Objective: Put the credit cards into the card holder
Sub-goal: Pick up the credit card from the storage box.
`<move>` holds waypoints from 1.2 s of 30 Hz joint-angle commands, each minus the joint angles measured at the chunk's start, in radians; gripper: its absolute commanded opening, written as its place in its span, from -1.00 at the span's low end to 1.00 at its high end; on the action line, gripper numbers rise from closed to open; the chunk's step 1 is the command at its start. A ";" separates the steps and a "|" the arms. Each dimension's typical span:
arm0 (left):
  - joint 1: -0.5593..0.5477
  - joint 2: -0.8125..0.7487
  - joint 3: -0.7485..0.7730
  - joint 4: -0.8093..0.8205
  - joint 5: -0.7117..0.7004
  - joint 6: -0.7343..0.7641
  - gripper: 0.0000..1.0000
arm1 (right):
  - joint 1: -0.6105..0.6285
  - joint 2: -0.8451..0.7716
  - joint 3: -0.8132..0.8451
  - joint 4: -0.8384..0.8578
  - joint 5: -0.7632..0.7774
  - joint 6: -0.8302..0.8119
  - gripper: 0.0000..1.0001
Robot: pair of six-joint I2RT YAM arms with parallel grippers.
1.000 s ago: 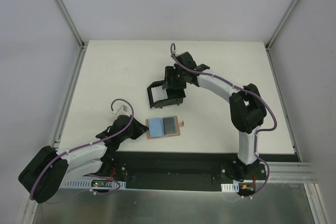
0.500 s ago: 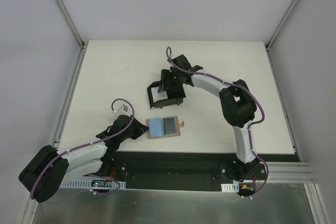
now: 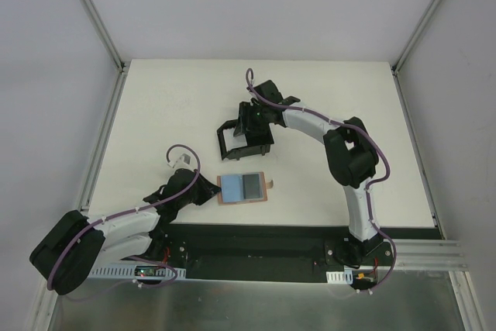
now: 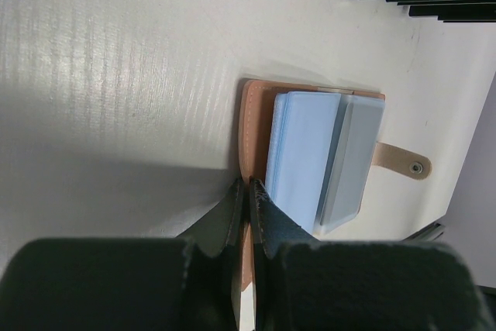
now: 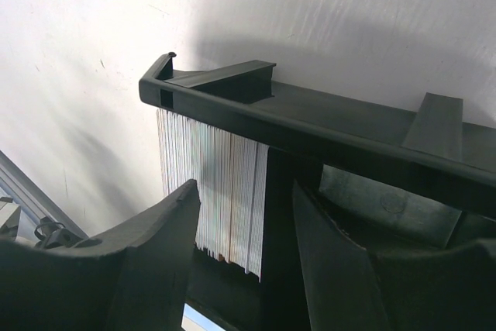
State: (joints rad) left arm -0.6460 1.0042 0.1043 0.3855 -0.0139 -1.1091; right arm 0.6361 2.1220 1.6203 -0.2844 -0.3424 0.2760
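Now left gripper [image 4: 246,190] lies low, shut against card holder [image 4: 254,118]; right gripper [image 5: 244,191], jaws apart, overhangs black box [image 5: 349,125].

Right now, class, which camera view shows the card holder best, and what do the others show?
The left wrist view: the card holder lies open, close up, cards and snap tab clear. The top external view shows it small; the right wrist view shows the black box instead.

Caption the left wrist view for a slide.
Shut left gripper at the edge of the open card holder; light blue card and pale grey card on it.
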 commanded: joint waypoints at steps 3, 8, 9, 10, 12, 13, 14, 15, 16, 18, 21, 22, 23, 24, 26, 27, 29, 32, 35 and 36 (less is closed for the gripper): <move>0.009 0.022 0.002 -0.066 0.008 0.038 -1.00 | -0.001 -0.042 0.035 0.022 -0.018 0.002 0.01; 0.011 0.027 0.003 -0.063 0.009 0.040 -1.00 | -0.001 -0.060 0.021 0.024 -0.009 0.002 -0.06; 0.011 0.028 0.005 -0.063 0.011 0.040 -1.00 | -0.001 -0.063 0.020 0.024 -0.004 0.002 -0.07; 0.011 0.028 0.005 -0.065 0.011 0.040 -1.00 | -0.001 -0.068 0.015 0.025 -0.004 0.000 -0.10; 0.011 0.030 0.003 -0.063 0.012 0.040 -1.00 | -0.001 -0.076 0.010 0.027 -0.004 -0.001 -0.13; 0.011 0.028 0.003 -0.063 0.012 0.038 -1.00 | 0.000 -0.077 0.007 0.028 -0.004 -0.001 -0.15; 0.011 0.031 0.003 -0.062 0.012 0.038 -1.00 | -0.001 -0.080 0.006 0.028 -0.004 -0.001 -0.17; 0.011 0.031 0.003 -0.063 0.012 0.038 -1.00 | -0.001 -0.083 0.004 0.028 -0.004 -0.001 -0.21; 0.011 0.031 0.005 -0.063 0.012 0.038 -1.00 | -0.001 -0.085 0.004 0.030 -0.006 -0.001 -0.24; 0.011 0.034 0.006 -0.063 0.012 0.038 -1.00 | -0.001 -0.089 0.000 0.030 -0.006 -0.003 -0.31; 0.011 0.036 0.006 -0.063 0.012 0.038 -1.00 | 0.000 -0.099 -0.003 0.030 -0.001 -0.003 -0.37; 0.011 0.036 0.006 -0.063 0.012 0.038 -1.00 | -0.001 -0.102 -0.005 0.030 -0.003 -0.003 -0.39; 0.011 0.034 0.006 -0.063 0.012 0.038 -1.00 | -0.001 -0.106 -0.010 0.030 -0.001 -0.003 -0.41; 0.011 0.036 0.006 -0.063 0.012 0.038 -1.00 | -0.001 -0.111 -0.010 0.030 0.000 -0.003 -0.42; 0.011 0.036 0.008 -0.062 0.012 0.041 -1.00 | -0.001 -0.119 -0.016 0.031 0.002 -0.004 -0.53; 0.011 0.037 0.008 -0.063 0.012 0.041 -1.00 | -0.003 -0.123 -0.019 0.031 0.005 -0.004 -0.56; 0.011 0.037 0.009 -0.063 0.035 0.041 -1.00 | -0.001 -0.131 -0.026 0.030 0.014 -0.006 -0.63; 0.011 0.037 0.008 -0.062 0.038 0.041 -1.00 | -0.001 -0.139 -0.027 0.013 0.042 -0.021 -0.75; 0.011 0.037 0.006 -0.065 0.040 0.041 -1.00 | -0.001 -0.145 -0.017 -0.010 0.077 -0.037 -0.88; 0.011 0.037 0.006 -0.065 0.042 0.041 -1.00 | -0.003 -0.146 -0.013 -0.018 0.088 -0.041 -0.90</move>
State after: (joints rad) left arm -0.6456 1.0214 0.1101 0.3954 0.0013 -1.1069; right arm 0.6334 2.0487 1.5929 -0.2844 -0.2955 0.2588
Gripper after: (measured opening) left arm 0.007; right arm 0.080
